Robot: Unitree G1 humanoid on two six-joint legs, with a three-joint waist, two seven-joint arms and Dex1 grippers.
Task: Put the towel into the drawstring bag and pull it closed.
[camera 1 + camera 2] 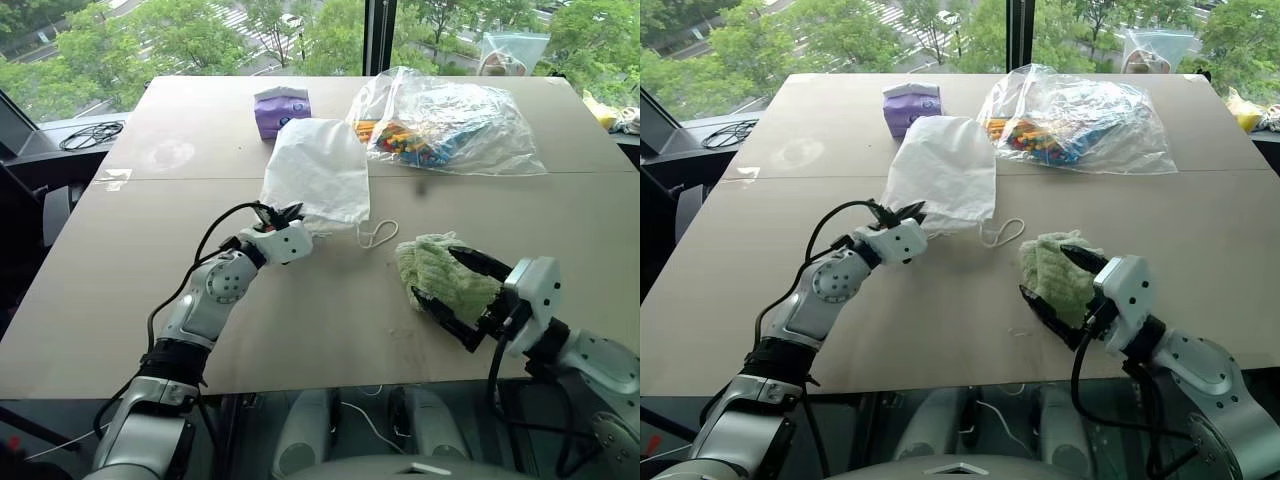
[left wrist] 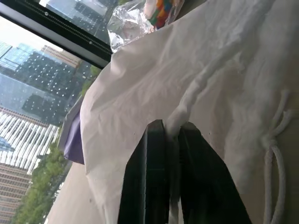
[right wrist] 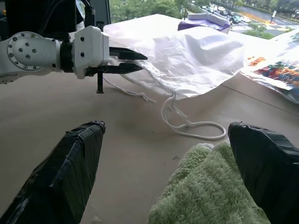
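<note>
The white drawstring bag [image 1: 318, 170] lies flat in the middle of the table, with its cord loop [image 1: 377, 234] trailing from the near end. My left gripper [image 1: 285, 213] is shut on the bag's near edge, and white fabric is pinched between its fingers [image 2: 154, 154]. The light green towel [image 1: 425, 262] sits as a wad on the table to the right of the bag. My right gripper [image 1: 433, 272] is open, with one black finger on each side of the towel [image 3: 210, 186]. The right wrist view shows the left gripper [image 3: 138, 61] at the bag's edge.
A purple tissue pack [image 1: 281, 108] stands just behind the bag. A large clear plastic bag [image 1: 450, 125] of colourful items lies at the back right. Black cables [image 1: 90, 133] sit on a ledge off the table's left. The table's near edge [image 1: 330, 385] runs below both arms.
</note>
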